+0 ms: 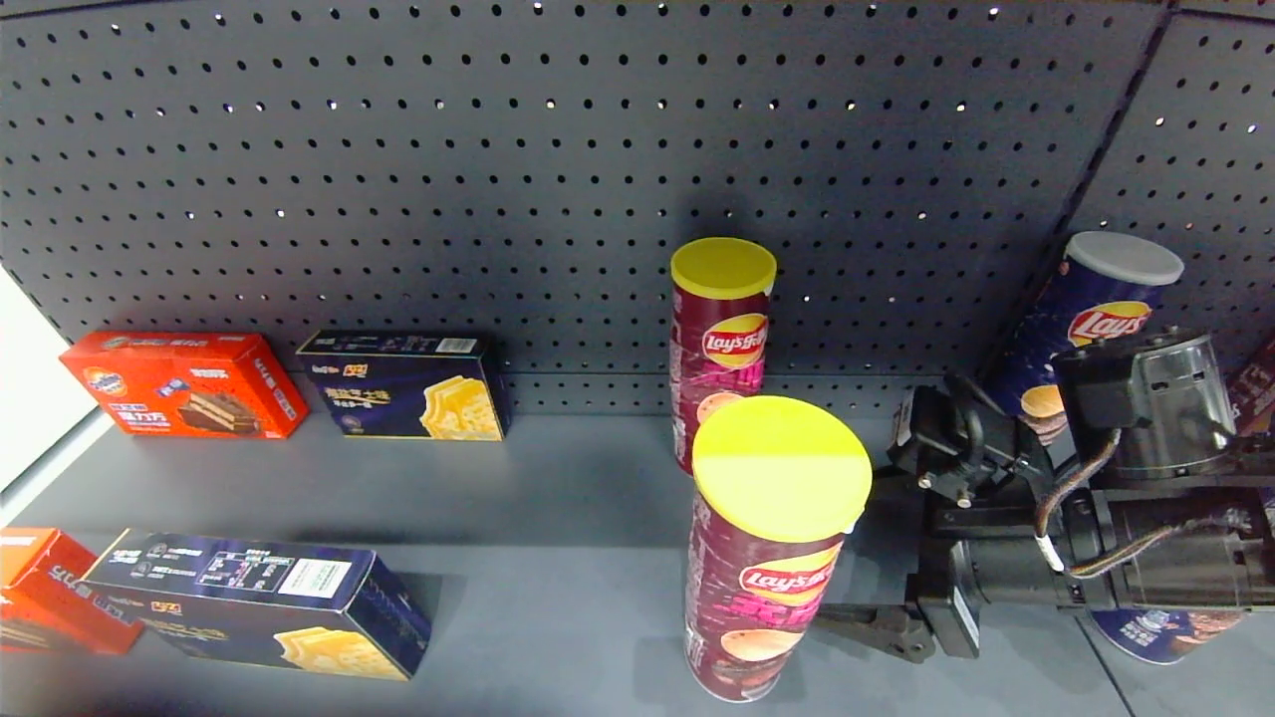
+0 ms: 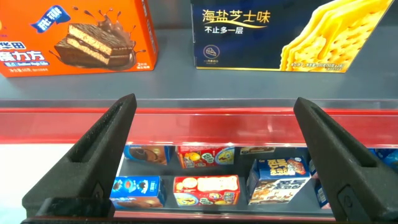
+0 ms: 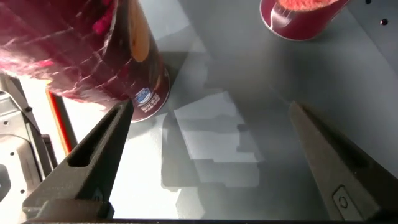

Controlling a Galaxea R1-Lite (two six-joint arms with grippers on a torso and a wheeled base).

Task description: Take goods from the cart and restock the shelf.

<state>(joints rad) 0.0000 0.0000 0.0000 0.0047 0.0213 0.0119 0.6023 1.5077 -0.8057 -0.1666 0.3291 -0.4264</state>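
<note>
Chip can [image 1: 762, 597] upright | just left of right gripper [image 1: 882, 533] — jaws apart

Left claw [image 2: 214, 101] spread wide; orange box [image 2: 74, 37], navy box [image 2: 280, 34] beyond; lower goods [image 2: 205, 190] perhaps biscuits.

Open shelf floor [image 1: 568, 498] runs from the navy cracker box [image 1: 408, 388] to the front chip can [image 1: 767, 578] and rear chip can [image 1: 719, 349]; beyond them, the right gripper [image 3: 209, 112] and a blue chip can [image 1: 1081, 319] crowd the space.
</note>
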